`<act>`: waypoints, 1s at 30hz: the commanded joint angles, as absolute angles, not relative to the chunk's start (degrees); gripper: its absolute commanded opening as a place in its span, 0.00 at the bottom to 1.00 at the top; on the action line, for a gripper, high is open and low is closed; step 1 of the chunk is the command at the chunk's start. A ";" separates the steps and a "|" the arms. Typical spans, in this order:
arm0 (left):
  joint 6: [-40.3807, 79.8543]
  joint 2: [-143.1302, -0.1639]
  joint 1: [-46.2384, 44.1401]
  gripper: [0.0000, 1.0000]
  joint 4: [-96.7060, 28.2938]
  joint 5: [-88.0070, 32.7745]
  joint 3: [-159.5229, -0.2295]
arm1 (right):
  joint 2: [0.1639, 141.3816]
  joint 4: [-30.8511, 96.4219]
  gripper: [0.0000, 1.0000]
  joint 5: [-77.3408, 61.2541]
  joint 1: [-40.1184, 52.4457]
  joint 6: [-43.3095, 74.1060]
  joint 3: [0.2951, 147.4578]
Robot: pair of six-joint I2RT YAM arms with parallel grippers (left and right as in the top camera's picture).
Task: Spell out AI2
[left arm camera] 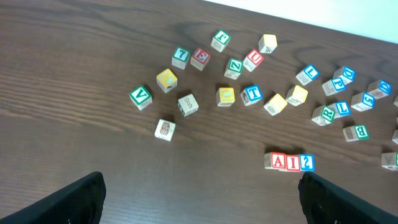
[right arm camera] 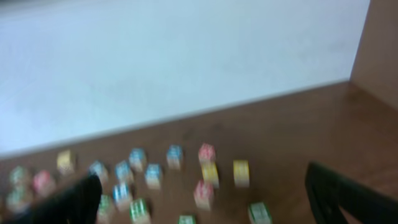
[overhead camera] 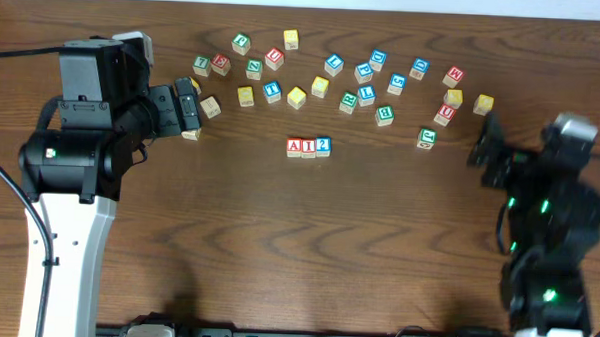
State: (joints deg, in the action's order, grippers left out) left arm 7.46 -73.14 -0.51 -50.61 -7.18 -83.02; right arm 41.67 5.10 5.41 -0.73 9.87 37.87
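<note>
Three blocks stand side by side in a row on the wooden table: a red A, a red I and a blue 2. The row also shows in the left wrist view, with the A, I and 2. My left gripper is open and empty at the left of the table, away from the row; its fingers frame the bottom of the left wrist view. My right gripper is open and empty at the far right; its wrist view is blurred.
Several loose letter blocks are scattered across the back of the table, from a green block at the left to a yellow block at the right. One block lies just by the left gripper. A white wall runs behind the table.
</note>
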 commanded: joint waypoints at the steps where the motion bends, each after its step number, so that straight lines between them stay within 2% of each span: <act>1: 7.33 -72.99 -0.30 0.98 -50.57 -6.87 -83.85 | 33.65 -0.32 0.99 4.56 -1.17 9.13 27.40; 9: 7.33 -72.99 -0.30 0.98 -50.59 -6.87 -83.85 | 15.27 -7.73 0.99 4.56 -1.08 9.19 7.94; 15: 7.33 -72.99 -0.30 0.98 -50.57 -6.87 -83.85 | 5.34 -8.23 0.99 4.56 -1.08 9.82 0.45; 26: 7.33 -72.99 -0.30 0.98 -50.57 -6.87 -83.85 | 0.27 3.77 0.99 3.31 -1.08 10.28 0.32; 30: 7.33 -72.99 -0.27 0.98 -50.57 -6.87 -83.85 | 0.32 4.19 0.99 1.32 -1.08 10.24 0.32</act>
